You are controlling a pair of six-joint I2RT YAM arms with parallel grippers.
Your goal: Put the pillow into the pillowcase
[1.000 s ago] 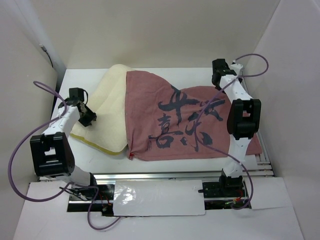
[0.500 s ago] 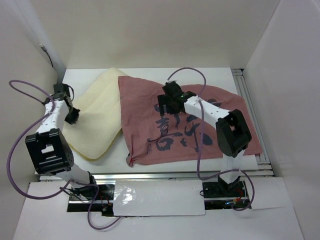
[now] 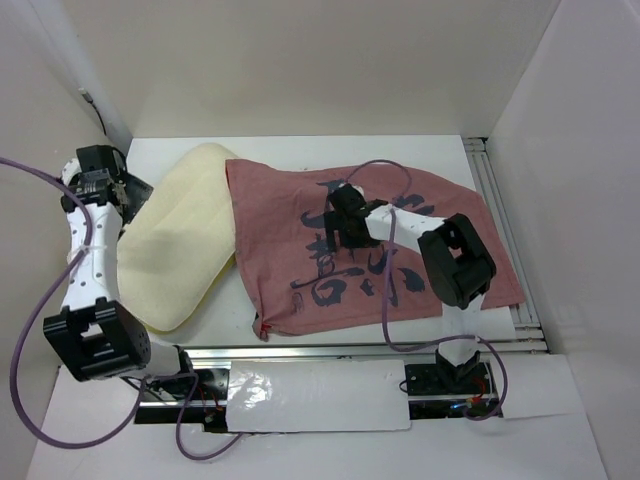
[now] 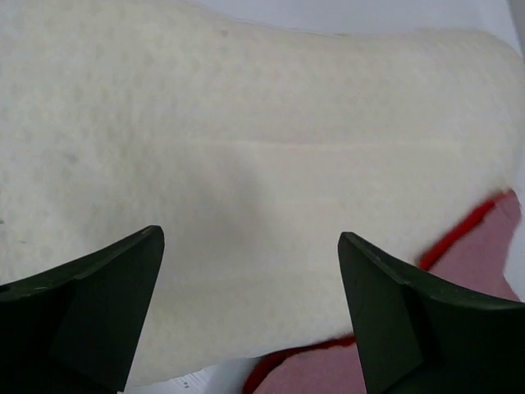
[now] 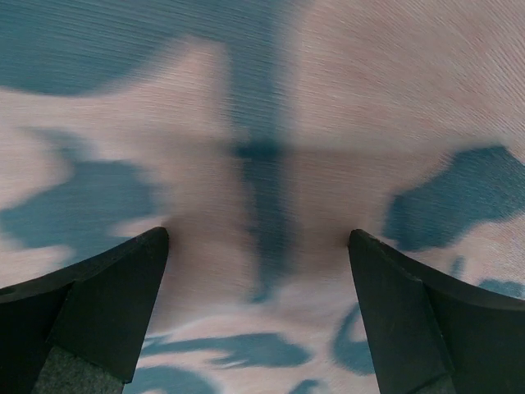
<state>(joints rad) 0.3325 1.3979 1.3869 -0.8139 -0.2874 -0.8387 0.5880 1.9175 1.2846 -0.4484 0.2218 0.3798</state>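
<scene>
The pillow point(image 3: 180, 245) lies slanted on the left of the table point(image 3: 300, 148); its right edge meets the left edge of the pillowcase point(image 3: 275, 230), which is spread calligraphy side up across the middle and right; whether that edge is inside the mouth or merely under the cloth, I cannot tell. The left gripper point(image 4: 250, 244) hovers at the pillow's far-left corner, fingers spread wide, gripping nothing; the right gripper point(image 5: 258, 238) sits low over the dark lettering in the middle of the case, jaws likewise apart, flat cloth between them and no fold caught. The step in hand looks like feeding the pillow rightward into the case; most of it lies outside, so the task seems early. To do it well, the right gripper should pin the case so it cannot slide along with the pillow; the left should take the pillow's far-left edge and push low, along the table, toward the opening; a push from above would likely buckle the soft filling and drag the lip shut.
</scene>
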